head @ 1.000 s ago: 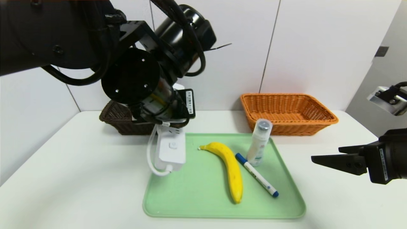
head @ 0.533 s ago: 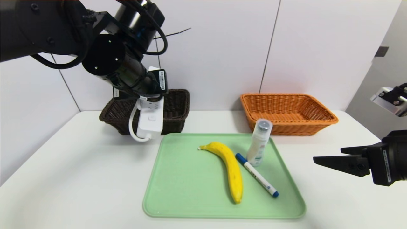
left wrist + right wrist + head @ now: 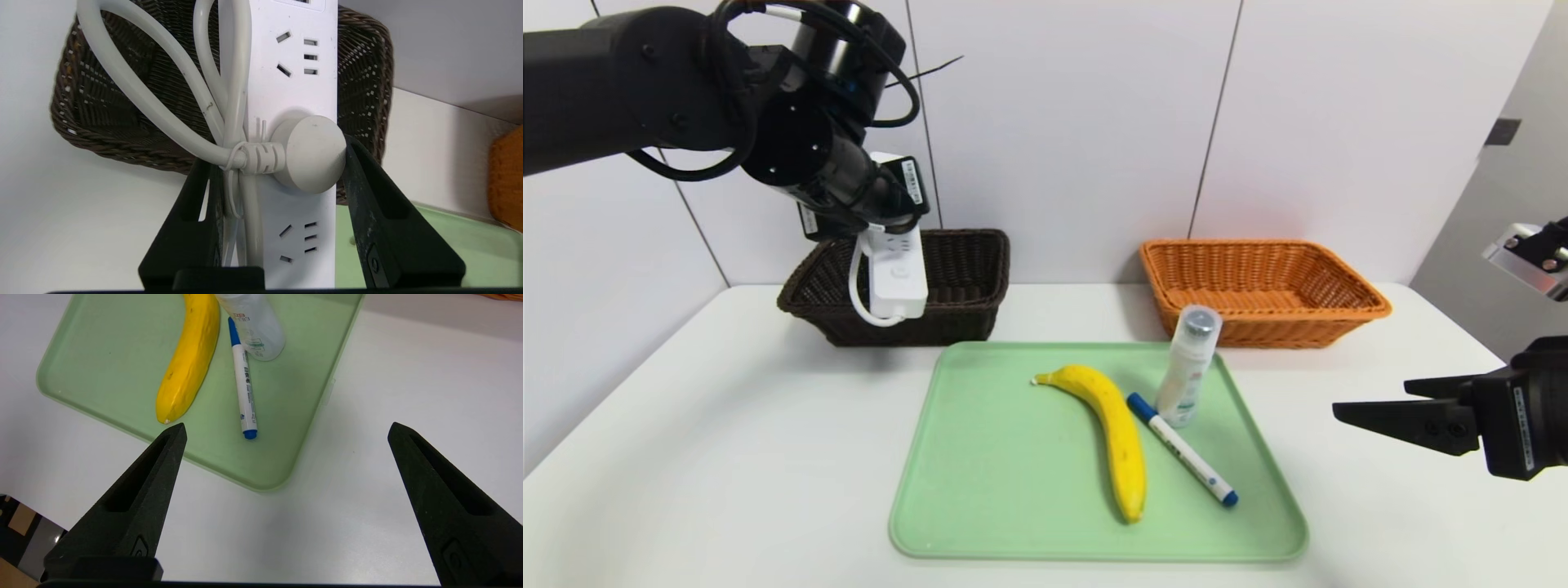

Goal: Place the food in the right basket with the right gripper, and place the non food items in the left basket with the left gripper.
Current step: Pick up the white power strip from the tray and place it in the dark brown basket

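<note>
Power strip held up over the dark basket, upper left!

Here's the tray, its back rim near both baskets, with bare table at lower left and a gap between the dark basket and the orange basket, upper right. The left gripper is clamped on the power strip and its cord. Banana, marker and bottle lie or stand on the tray; the right gripper waits wide apart at far right.

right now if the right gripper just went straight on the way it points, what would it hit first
Probably nothing at once: the open right gripper points down at the green tray's right part, so the tray or something on it likely comes first, though depth is unclear.
</note>
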